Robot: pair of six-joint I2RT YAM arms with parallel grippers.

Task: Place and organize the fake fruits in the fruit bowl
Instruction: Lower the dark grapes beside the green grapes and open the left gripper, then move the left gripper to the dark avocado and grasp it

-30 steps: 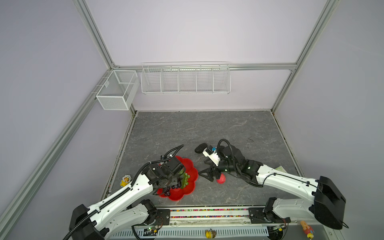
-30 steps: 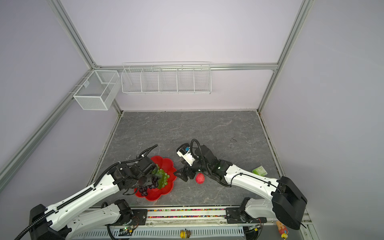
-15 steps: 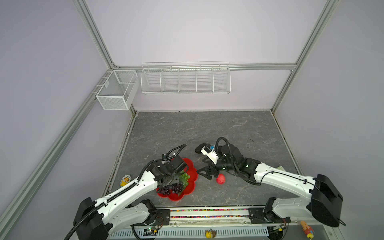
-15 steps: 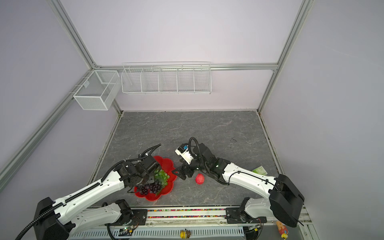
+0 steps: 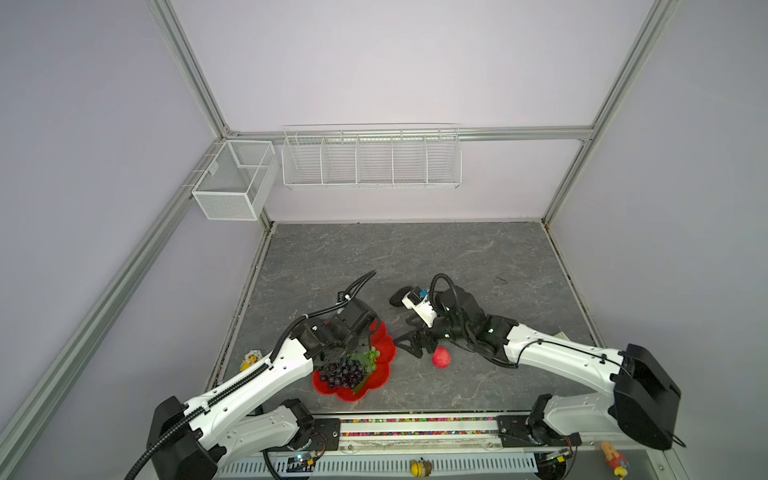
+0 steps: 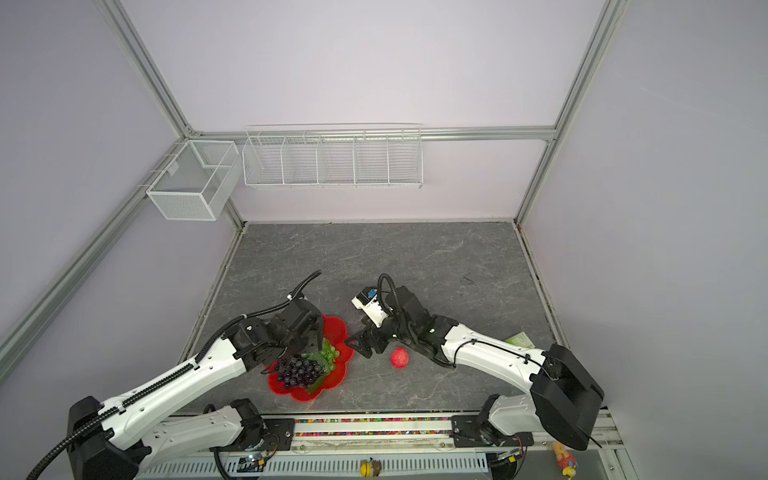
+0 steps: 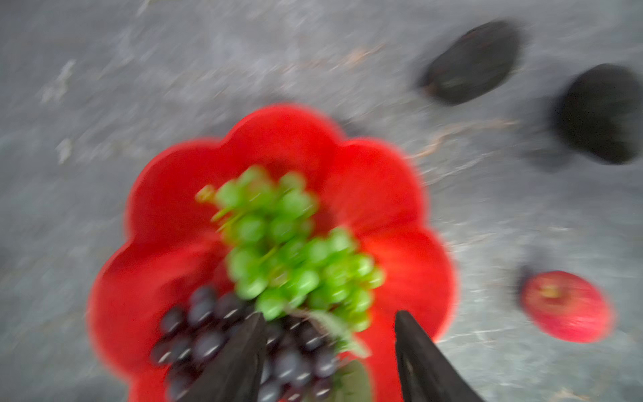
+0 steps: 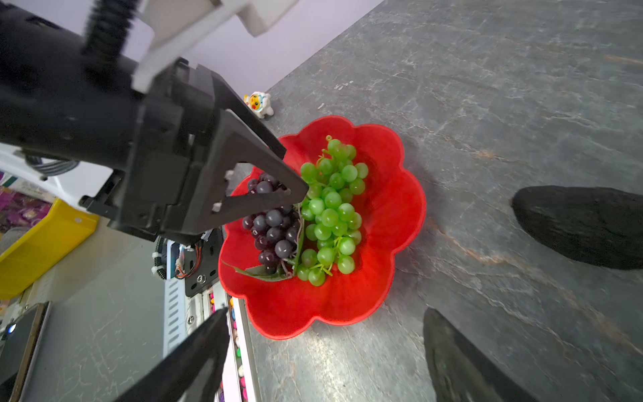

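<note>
Quick rundown for you. Your left gripper (image 7: 329,315) hangs right over the bowl (image 7: 285,139). Its fingers (image 8: 250,146) are spread apart with nothing pinched between them. The left wrist view is smeared with blur, but the gap between the two tips is plain enough.

Both bunches are lying in the bowl. The purple grapes (image 8: 273,229) sit on the side nearer the left arm, directly under those tips. The green grapes (image 8: 330,209) are pressed up against them toward the middle. You can see the same thing in both top views: purple grapes (image 5: 343,372), green grapes (image 6: 330,351), red bowl (image 5: 382,345).

Your right gripper (image 8: 323,318) is well above the table (image 5: 415,257), just beside the bowl's rim. Its fingers (image 8: 195,365) are wide apart and holding nothing. In a top view it sits between the bowl and the red fruit (image 5: 441,358).

The red fruit is out on the table, near the bowl but not touching it. The two avocados (image 7: 473,62) are on the table too, clear of the bowl and close to each other. In the top views the right arm covers most of them.

There's also a little toy (image 8: 259,102) by the table edge behind the left gripper.
</note>
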